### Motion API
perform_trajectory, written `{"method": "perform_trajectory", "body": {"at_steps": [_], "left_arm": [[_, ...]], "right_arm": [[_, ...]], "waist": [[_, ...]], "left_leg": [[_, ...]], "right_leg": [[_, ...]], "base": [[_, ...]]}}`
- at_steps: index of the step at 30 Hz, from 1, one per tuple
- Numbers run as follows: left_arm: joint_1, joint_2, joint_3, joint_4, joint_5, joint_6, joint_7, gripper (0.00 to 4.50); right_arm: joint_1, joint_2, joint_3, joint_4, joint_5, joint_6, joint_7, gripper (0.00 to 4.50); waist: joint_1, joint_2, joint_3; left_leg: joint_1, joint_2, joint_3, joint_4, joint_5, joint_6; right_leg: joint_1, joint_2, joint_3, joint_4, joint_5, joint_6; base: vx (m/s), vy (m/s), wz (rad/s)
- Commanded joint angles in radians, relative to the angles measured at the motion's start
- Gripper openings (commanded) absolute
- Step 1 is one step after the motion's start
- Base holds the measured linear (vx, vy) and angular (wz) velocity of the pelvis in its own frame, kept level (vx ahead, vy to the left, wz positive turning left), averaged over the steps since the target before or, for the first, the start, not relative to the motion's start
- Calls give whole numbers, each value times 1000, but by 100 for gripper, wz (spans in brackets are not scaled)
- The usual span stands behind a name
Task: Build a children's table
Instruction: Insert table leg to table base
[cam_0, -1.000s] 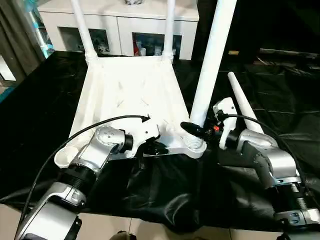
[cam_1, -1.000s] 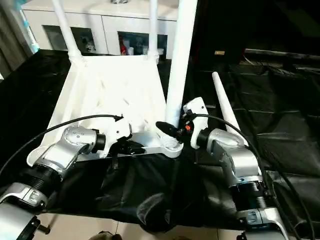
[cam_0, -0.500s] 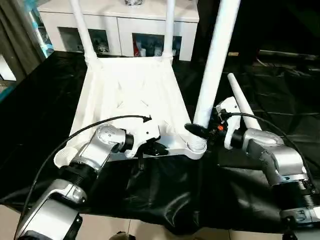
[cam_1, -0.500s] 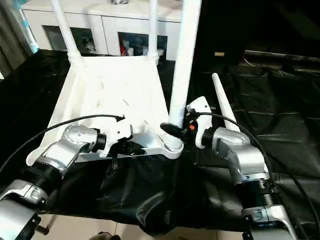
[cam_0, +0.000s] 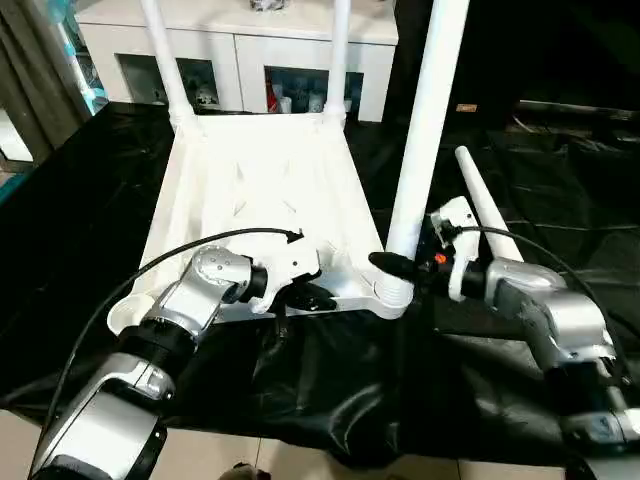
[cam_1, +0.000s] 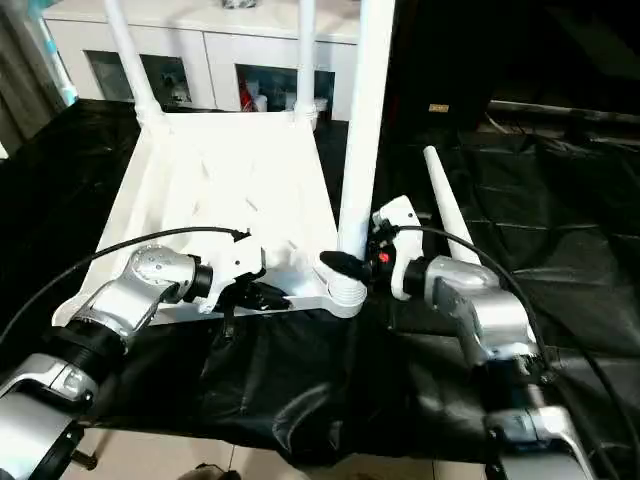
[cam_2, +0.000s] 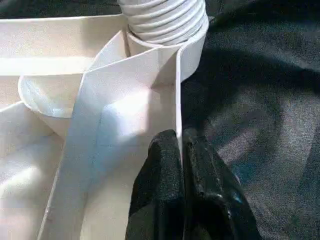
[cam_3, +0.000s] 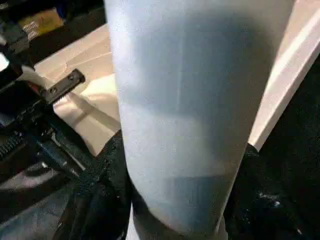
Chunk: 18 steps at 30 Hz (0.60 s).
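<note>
Looking down from the head camera, we see the tabletop (cam_0: 262, 190) lying upside down on the black sheet (cam_0: 330, 380) that covers the bench, ribs facing up. Two legs (cam_0: 165, 62) stand in the far corner sockets, in front of a white cabinet (cam_0: 235, 50). A third leg (cam_0: 425, 120) stands upright in the near right socket, and our right tool (cam_0: 395, 266) has its fingers around the base of it, just above the ribbed collar. A fourth leg (cam_0: 485, 205) lies loose on the sheet beside our right arm. Our left tool (cam_0: 312, 297) sits at the near edge of the tabletop.

From the left wrist, we see the left tool (cam_2: 181, 150) with its two fingers pinched tight on the thin upright rim (cam_2: 177, 95) of the tabletop, close to the corner socket (cam_2: 167, 22) with the ribbed collar.

From the right wrist, we see the leg (cam_3: 195, 110) right up close between the black fingers (cam_3: 100, 185), which hold it on both sides, roughly half open around the tube.
</note>
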Motion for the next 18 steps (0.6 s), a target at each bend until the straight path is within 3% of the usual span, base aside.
{"method": "perform_trajectory", "body": {"at_steps": [1, 3, 7, 11, 12, 14, 16, 18], "left_arm": [[-22, 11, 9, 14, 17, 0, 5, 0], [-24, 12, 10, 16, 17, -1, 4, 0], [-29, 16, 13, 20, 17, -4, 2, 0], [-39, 15, 18, 34, 20, -12, 13, 0], [-46, 12, 20, 45, 21, -15, 19, 0], [-47, 12, 20, 46, 21, -15, 19, 0], [-54, 8, 21, 56, 22, -19, 25, 0], [-57, 7, 22, 61, 23, -21, 28, 0]], "right_arm": [[-7, 8, -19, 30, 10, 1, -10, 191], [-9, 26, -56, 63, 37, -1, -22, 191], [18, 51, -112, 108, 71, -22, -43, 191], [71, 70, -127, 123, 73, -70, -39, 191], [99, 82, -130, 128, 73, -97, -39, 191], [101, 83, -130, 128, 73, -99, -39, 191], [127, 100, -139, 141, 71, -139, -45, 191], [137, 108, -144, 147, 70, -156, -48, 191]], "waist": [[7, -1, -71], [5, -1, -70], [6, 8, -70], [5, 8, -70], [6, 13, -71], [5, 10, -70], [6, 16, -69], [6, 14, -66]], "left_leg": [[38, 60, -41, -75, -306, -28], [39, 60, -42, -75, -321, -30], [39, 60, -44, -77, -338, -42], [42, 61, -44, -79, -361, -48], [42, 61, -44, -79, -362, -49], [42, 60, -45, -80, -374, -50], [43, 60, -46, -82, -380, -51], [46, 61, -47, -82, -410, -55]], "right_leg": [[34, -69, 44, -81, -267, -221], [34, -71, 44, -84, -283, -222], [34, -71, 43, -85, -291, -221], [30, -71, 43, -87, -292, -219], [31, -72, 43, -88, -286, -219], [32, -71, 42, -88, -291, -221], [31, -70, 42, -87, -298, -222], [26, -73, 43, -94, -329, -216]], "base": [[0, 0, 0], [0, 0, 0], [0, 0, 0], [0, 0, 0], [0, 0, 0], [0, 0, 0], [0, 0, 0], [0, 0, 0]]}}
